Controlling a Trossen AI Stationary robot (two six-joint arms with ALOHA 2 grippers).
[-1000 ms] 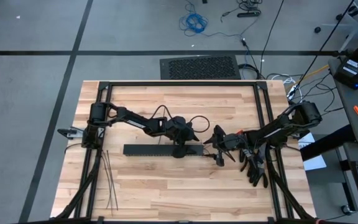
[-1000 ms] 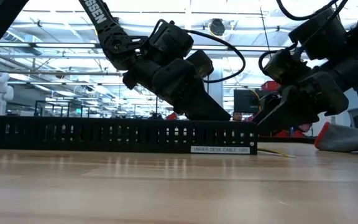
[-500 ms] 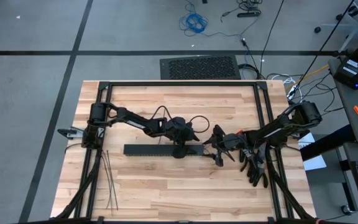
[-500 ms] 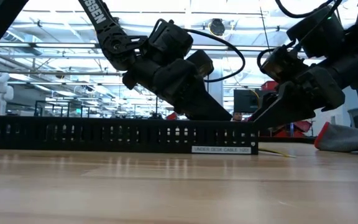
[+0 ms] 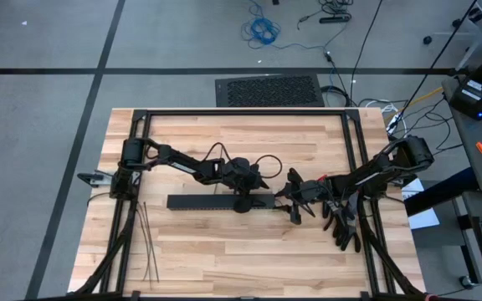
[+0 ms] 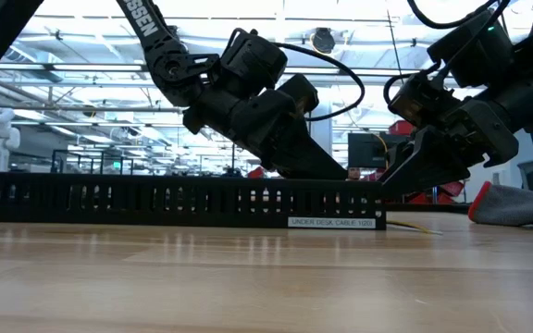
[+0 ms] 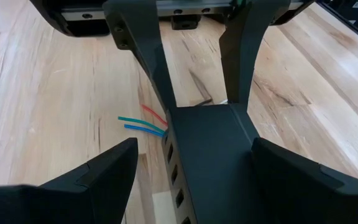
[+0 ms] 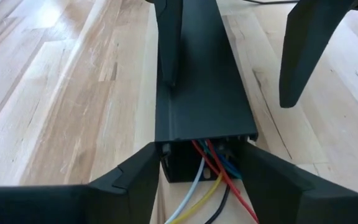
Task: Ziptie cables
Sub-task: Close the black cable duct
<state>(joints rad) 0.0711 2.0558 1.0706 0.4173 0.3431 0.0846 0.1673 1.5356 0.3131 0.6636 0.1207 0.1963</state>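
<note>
Left gripper [image 5: 253,186] open, fingers astride the black duct [image 5: 216,201]. Right gripper [image 5: 293,199] partly closed around duct's right end. Cables [image 8: 211,171] protrude from that end. Zipties [image 5: 147,242] lie near-left on table [image 5: 224,251].

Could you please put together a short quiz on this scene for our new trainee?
1. True or false: the zipties lie inside the black duct.
2. The cables spill from the duct at: A) the open end by the right gripper; B) its middle; C) the opposite end.
3. What does the left gripper straddle, fingers open?
Key: 1 false, they lie bare on the table, on the left arm's side; 2 A; 3 the black duct.
</note>
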